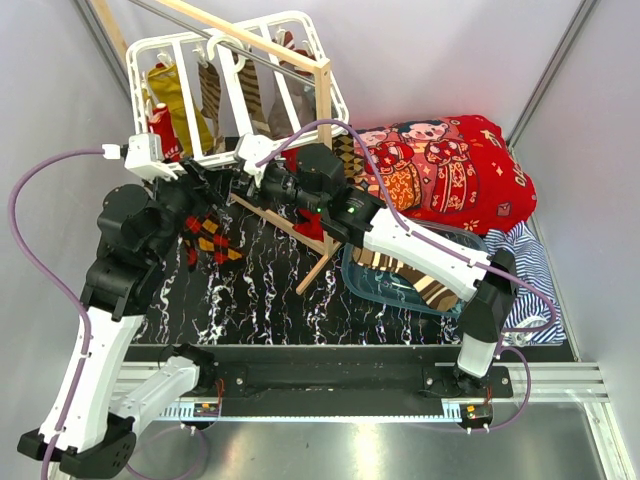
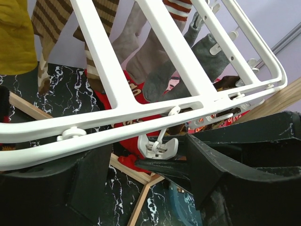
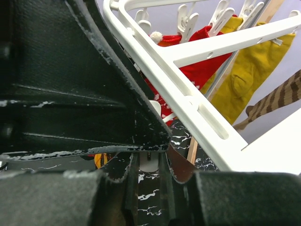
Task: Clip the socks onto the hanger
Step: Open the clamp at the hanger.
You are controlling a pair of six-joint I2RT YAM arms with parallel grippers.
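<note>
Hanging on the hanger (image 2: 110, 66) at the tabletop's (image 1: 280, 290) far left are red, mustard and striped socks (image 1: 190, 115). The right gripper (image 3: 149, 160) is clenched on one dangling clip (image 2: 159, 148) (white, under the near bar (image 2: 141, 109)); the left gripper (image 2: 148, 155) stands spread wide on either side of it. An argyle sock (image 1: 212, 240) lies on the tabletop well below both.

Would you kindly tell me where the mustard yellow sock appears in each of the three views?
Top external: the mustard yellow sock hangs upper left, right of the red sock.
Left wrist: top left corner, cut off by the edge.
Right wrist: upper right, right of the red sock.
Shared landmark: the white hanger.
</note>
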